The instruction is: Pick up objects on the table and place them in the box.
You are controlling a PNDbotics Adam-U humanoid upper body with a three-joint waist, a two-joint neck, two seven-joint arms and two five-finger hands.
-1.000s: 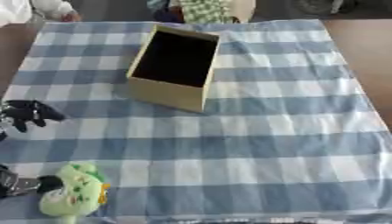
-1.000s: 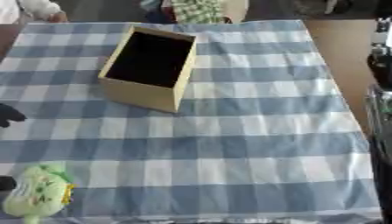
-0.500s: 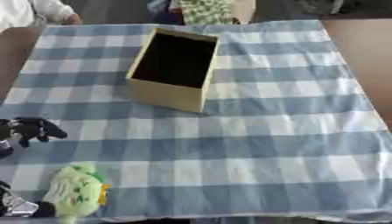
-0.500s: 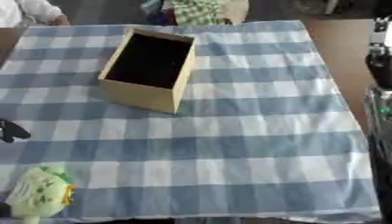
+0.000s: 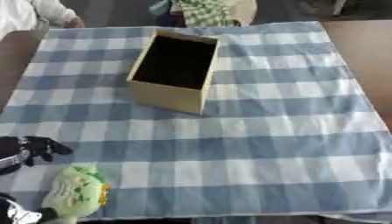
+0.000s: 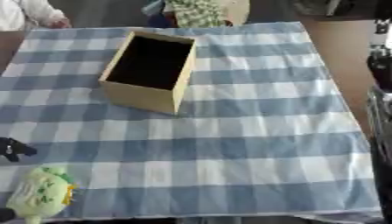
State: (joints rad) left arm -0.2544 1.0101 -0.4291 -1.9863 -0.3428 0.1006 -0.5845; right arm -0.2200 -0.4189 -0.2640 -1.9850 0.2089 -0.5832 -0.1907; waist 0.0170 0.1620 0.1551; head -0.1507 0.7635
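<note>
A tan cardboard box (image 5: 170, 98) stands open on the blue-checked cloth (image 5: 268, 131), left of the middle toward the far side; its inside looks dark and bare. A green plush toy (image 5: 75, 194) with a yellow patch lies at the near left corner of the cloth. My left hand (image 5: 29, 149) hovers at the left edge, open around the toy, its black fingers relaxed and holding nothing. A black and silver part of that arm (image 5: 14, 213) shows in the bottom left corner beside the toy. My right hand shows in part at the right edge of the right eye view.
Brown tabletop (image 5: 360, 57) lies bare to the right of the cloth. A green-checked thing (image 5: 203, 11) sits past the far edge behind the box. Dark parts of my right arm stand along the right edge of the right eye view.
My left hand has moved toward the near edge, closer to the green toy. Box and toy have stayed in place.
</note>
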